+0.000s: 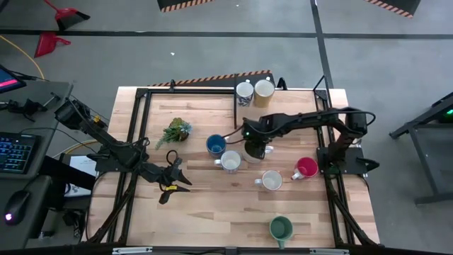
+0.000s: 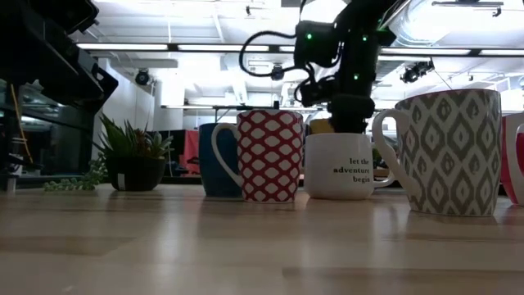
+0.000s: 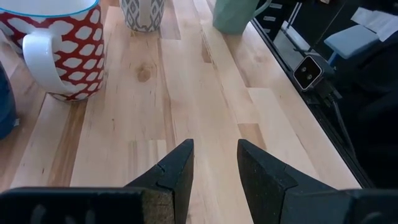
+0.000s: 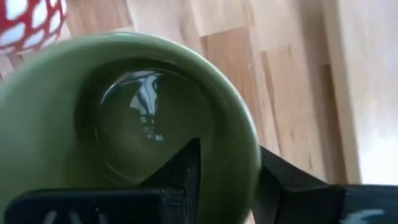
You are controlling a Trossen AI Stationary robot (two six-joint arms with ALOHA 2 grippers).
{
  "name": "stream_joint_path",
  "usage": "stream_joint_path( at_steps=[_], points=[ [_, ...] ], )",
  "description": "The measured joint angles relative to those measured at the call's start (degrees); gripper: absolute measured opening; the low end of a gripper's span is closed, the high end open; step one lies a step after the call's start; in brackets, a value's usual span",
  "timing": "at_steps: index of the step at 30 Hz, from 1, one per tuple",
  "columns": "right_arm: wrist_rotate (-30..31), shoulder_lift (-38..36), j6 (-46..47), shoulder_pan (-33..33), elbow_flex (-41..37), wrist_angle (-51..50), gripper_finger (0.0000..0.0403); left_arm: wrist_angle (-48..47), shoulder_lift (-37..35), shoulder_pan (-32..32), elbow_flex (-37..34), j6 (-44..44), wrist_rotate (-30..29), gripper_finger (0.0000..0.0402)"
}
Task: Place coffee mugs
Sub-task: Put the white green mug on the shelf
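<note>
Right gripper [image 4: 227,180]: astride the rim of the glossy olive-green ceramic mug [image 4: 124,118], one finger inside, one outside.
Left gripper [image 3: 214,171]: narrowly parted, empty, above bare wooden table [image 3: 186,93].

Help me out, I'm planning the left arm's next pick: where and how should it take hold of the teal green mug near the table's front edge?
Grip the rim wall of the teal green mug, coming straight down from above. It stands upright with its mouth open, so one finger can go inside and one outside. Choose the side away from its handle, which points toward the table's front edge. The left pincer is open and empty.
</note>
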Motion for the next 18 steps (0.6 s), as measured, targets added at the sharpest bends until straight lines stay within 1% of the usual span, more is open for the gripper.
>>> stream_joint_path(
  at_steps=[6,8,10,13,14,18],
  points=[
    [-0.8,1.7,0.0,-0.4,0.0,0.3,0.0092,0.0,0.0,0.0,0.0,0.0,0.0,0.0113],
    [-0.8,1.8,0.0,-0.3,0.0,0.7,0.0085,0.0,0.0,0.0,0.0,0.0,0.0,0.0113],
    [-0.7,1.8,-0.1,-0.3,0.0,0.6,0.0068,0.0,0.0,0.0,0.0,0.0,0.0,0.0113],
    [-0.9,1.8,-0.3,-0.4,0.0,0.6,0.0019,0.0,0.0,0.0,0.0,0.1,0.0,0.0113],
    [-1.0,1.8,-0.5,-0.4,0.1,0.4,0.0011,0.0,0.0,0.0,0.0,0.1,0.0,0.0113],
    [-0.2,1.8,0.7,-0.6,0.1,0.1,0.0004,0.0,0.0,0.0,0.0,0.1,0.0,0.0113]
  ],
)
